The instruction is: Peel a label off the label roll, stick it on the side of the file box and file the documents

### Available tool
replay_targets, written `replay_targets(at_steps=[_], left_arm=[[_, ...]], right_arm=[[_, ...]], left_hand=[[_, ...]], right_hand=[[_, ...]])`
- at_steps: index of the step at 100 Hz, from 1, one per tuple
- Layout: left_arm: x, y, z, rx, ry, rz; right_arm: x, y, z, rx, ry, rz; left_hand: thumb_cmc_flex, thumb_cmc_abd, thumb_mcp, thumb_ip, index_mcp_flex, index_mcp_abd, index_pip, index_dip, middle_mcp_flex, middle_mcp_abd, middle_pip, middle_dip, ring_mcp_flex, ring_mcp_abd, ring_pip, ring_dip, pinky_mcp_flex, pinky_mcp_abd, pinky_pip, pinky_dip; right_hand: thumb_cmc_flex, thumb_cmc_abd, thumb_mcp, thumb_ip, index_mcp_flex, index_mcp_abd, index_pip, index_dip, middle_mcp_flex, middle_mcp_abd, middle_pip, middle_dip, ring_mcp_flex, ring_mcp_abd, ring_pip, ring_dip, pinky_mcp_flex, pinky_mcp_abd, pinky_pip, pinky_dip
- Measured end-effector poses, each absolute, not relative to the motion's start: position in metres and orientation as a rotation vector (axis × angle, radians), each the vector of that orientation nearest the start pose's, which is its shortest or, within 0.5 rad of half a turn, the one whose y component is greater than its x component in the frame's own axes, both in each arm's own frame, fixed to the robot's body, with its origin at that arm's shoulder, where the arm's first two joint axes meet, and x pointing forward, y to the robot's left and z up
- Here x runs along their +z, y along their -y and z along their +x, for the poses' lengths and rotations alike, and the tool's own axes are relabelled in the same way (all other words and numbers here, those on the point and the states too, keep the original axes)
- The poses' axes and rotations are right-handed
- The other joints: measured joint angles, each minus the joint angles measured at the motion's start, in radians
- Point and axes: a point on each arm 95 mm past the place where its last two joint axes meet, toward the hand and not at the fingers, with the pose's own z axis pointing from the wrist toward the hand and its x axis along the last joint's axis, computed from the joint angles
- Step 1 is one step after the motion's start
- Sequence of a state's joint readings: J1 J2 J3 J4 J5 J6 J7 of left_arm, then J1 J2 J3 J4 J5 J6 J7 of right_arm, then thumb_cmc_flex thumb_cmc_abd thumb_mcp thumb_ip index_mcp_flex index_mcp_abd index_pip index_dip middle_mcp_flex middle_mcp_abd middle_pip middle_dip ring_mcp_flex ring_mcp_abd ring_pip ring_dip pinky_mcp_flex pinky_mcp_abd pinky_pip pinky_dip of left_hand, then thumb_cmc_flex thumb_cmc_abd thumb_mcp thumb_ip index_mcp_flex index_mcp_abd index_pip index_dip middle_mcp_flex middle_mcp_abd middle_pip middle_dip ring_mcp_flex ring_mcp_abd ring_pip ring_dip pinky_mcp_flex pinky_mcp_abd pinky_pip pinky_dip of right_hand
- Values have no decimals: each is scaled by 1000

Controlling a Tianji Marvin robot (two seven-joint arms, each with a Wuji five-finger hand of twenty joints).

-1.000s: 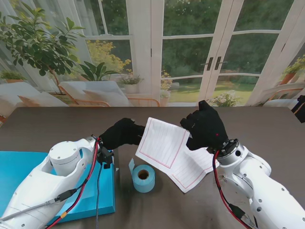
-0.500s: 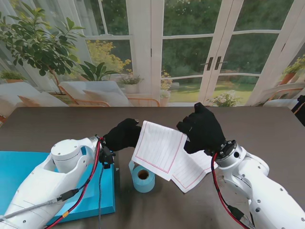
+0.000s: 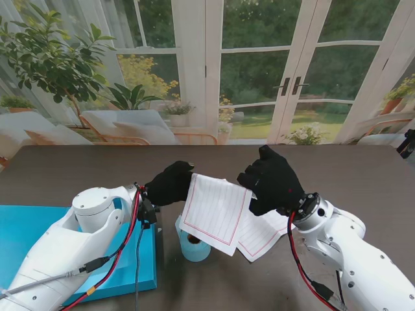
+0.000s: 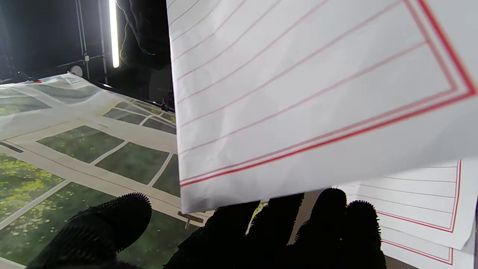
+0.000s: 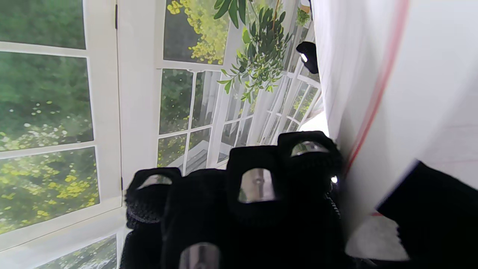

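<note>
My right hand [image 3: 272, 180] is shut on the far right corner of a white red-lined sheet [image 3: 214, 210] and holds it tilted above the table. In the right wrist view that sheet [image 5: 392, 93] sits between the fingers [image 5: 257, 179] and the thumb. My left hand [image 3: 170, 183] is at the sheet's far left corner, with thumb and fingers [image 4: 328, 220] apart at the sheet [image 4: 298, 93] edge. The blue label roll [image 3: 194, 246] stands under the sheet, partly hidden. More lined documents [image 3: 264, 230] lie on the table. The blue file box [image 3: 32, 230] lies flat under my left arm.
The dark table [image 3: 78, 168] runs to a backdrop of windows and plants. A black object [image 3: 408, 144] sits at the far right edge. Red and black cables hang along both forearms.
My right hand has moved the sheet slightly left, so it now hangs over the label roll. My left hand has risen slightly to meet the sheet's corner.
</note>
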State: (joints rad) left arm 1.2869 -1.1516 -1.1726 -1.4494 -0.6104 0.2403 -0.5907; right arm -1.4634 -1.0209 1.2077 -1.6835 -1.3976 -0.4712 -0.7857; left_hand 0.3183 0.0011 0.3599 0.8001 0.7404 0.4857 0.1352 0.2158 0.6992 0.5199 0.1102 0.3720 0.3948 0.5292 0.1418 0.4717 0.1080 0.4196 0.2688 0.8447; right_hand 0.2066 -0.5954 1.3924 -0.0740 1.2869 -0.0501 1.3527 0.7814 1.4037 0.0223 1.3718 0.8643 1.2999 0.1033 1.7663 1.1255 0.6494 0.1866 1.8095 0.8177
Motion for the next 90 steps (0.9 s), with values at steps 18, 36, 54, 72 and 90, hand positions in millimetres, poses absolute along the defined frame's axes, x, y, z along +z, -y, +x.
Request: replay_targets(at_steps=[18,36,54,72,90], left_arm=[[-279,59,451,1403,661,1797],[-280,65,451,1390,684,1785],[-284,68,451,1375,690,1792],[-287,69,451,1409,686,1803],[-290,72,451,1474,680,1780]], right_arm=[[-210,-32,376,2051,-1237,34],[-213,-31,377,2055,-1263,33],[-215,-29,378,2059,-1263,30],[-215,-28,379,2067,-1280,13],[-217,-26,379,2076,-1302,-3]], left_hand=[[3,-47,17,0,13,0,11,11,12,1,3,14,20,0,5,12,10,0,0,4],[73,-75,38,24,28,-6,35,39,49,-4,29,47,32,1,39,41,20,0,13,42],[144,-132,63,96,66,-6,64,78,81,-4,33,84,54,7,80,79,35,11,28,95],[183,-185,80,157,100,-13,138,146,142,-12,75,201,90,17,203,176,61,24,65,207],[233,-272,116,218,99,-44,369,272,206,-42,118,357,104,17,368,242,91,33,90,334]], right_hand=[[-2,11,0,0,0,-1,0,-4,0,0,0,-2,0,0,0,-11,0,-1,0,0],[-2,11,0,0,0,-1,0,-5,0,-1,0,-8,0,-1,0,-20,0,-1,0,0],[-13,11,0,0,0,-2,0,-8,0,-1,0,-8,0,-1,0,-22,0,-1,0,0],[-12,22,0,0,0,-4,0,-15,0,-2,-2,-9,0,-2,0,-31,0,-2,0,0],[-21,46,0,0,0,-12,0,-19,0,-9,-9,-9,0,-8,0,-42,0,-10,0,0]])
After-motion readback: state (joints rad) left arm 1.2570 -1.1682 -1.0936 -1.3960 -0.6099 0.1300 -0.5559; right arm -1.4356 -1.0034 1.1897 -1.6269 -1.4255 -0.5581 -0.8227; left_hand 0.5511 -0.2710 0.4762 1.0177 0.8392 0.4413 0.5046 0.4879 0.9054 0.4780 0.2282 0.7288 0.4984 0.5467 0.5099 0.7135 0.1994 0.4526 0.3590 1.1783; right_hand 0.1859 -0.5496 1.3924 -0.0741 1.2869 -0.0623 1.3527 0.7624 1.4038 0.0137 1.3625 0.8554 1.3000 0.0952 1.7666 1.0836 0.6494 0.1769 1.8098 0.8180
